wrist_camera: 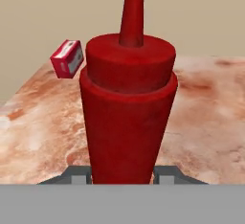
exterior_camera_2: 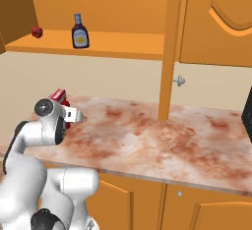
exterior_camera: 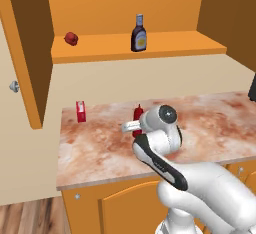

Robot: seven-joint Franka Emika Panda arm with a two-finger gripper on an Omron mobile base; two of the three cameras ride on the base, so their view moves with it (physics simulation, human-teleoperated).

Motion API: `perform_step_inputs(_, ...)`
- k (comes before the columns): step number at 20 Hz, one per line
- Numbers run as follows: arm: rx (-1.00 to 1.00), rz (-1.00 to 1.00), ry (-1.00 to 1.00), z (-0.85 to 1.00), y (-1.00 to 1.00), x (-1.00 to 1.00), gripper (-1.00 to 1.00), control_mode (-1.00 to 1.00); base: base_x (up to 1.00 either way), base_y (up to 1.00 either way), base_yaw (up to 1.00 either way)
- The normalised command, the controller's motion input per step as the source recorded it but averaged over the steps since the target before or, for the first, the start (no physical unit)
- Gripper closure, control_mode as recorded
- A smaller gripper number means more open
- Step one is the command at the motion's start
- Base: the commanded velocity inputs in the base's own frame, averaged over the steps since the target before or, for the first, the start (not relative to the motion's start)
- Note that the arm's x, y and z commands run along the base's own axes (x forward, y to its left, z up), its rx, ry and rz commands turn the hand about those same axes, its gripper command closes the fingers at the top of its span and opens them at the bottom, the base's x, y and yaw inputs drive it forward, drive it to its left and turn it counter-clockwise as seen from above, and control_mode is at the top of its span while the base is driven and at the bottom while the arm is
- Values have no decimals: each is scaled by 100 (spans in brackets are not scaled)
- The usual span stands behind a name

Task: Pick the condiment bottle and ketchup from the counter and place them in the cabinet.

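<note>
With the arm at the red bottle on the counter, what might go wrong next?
1. The ketchup stands tall and slim between the jaws, gripped low; it may tip when lifted.
2. The dark bottle already stands mid-shelf in the cabinet; a careless placement might knock it.
3. The carton stands near the arm's path.

We see a matt, smooth plastic-looking ketchup [wrist_camera: 127, 117] bottle on the mottled marble-look counter [exterior_camera: 210, 123], a plain orange wooden cabinet [exterior_camera: 125, 8] with a shiny metal knob [exterior_camera: 14, 86], and a glossy dark condiment bottle [exterior_camera: 139, 35].
</note>
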Motion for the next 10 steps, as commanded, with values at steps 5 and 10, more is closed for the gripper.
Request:
perform_step_inputs(5,0,-2,0,89,-57,-80,100,-100,0,0,0)
perform_step_inputs(10,0,-2,0,95,-49,-64,100,-100,0,0,0)
